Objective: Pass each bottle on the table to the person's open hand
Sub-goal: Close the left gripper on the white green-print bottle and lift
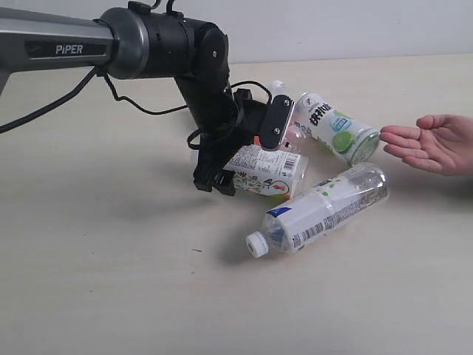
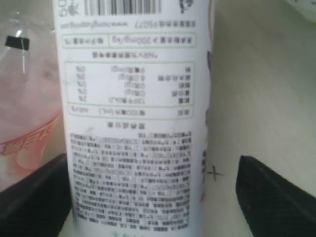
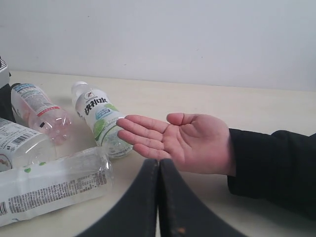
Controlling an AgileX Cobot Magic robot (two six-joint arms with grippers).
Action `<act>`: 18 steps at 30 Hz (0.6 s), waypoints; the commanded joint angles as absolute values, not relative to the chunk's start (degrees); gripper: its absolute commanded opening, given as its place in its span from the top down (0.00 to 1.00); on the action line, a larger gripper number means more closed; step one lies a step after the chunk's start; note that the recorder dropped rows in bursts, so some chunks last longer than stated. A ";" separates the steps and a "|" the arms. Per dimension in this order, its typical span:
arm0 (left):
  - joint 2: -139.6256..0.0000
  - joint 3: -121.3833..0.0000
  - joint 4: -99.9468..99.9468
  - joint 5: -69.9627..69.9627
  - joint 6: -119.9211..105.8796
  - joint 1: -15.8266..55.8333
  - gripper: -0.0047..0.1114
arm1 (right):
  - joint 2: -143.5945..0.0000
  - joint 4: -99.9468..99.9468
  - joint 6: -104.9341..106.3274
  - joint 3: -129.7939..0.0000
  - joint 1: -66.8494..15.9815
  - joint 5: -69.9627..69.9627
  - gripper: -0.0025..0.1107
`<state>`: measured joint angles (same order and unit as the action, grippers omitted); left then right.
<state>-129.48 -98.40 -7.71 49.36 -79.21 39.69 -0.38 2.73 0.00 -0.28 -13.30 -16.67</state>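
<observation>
Gripping zone, left wrist view: left gripper (image 2: pixel 153 163) spread wide, jaws flanking the floral bottle (image 2: pixel 133 98), not clamped on it.
Handling, left wrist view: probably light, thin-walled, smooth, prone to rolling; take it mid-body across the label.
Count, exterior view: four bottles lying on the tabletop (image 1: pixel 111 281), one mostly behind the arm; one open hand (image 1: pixel 432 142) near the lime bottle (image 1: pixel 336 127).
Right wrist view: right gripper (image 3: pixel 159 165) clenched, empty; pink bottle (image 3: pixel 42 111) visible.

Plain pale wall (image 3: pixel 197 39) at the back, black fabric sleeve (image 3: pixel 276 163) nearer the camera
</observation>
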 commanded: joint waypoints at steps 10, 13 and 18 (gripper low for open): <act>-129.50 -98.65 -8.68 50.34 -79.46 40.08 0.36 | 0.00 2.85 0.00 0.00 -13.54 -16.27 0.98; -129.73 -98.65 -8.68 50.23 -79.46 40.08 0.46 | 0.00 2.85 0.00 0.00 -13.54 -16.27 0.98; -129.73 -98.65 -8.43 50.23 -79.35 40.08 0.79 | 0.00 2.85 0.00 0.00 -13.54 -16.27 0.98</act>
<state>-129.48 -98.40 -7.89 50.07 -79.21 39.69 -0.38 2.73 0.00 -0.28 -13.30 -16.67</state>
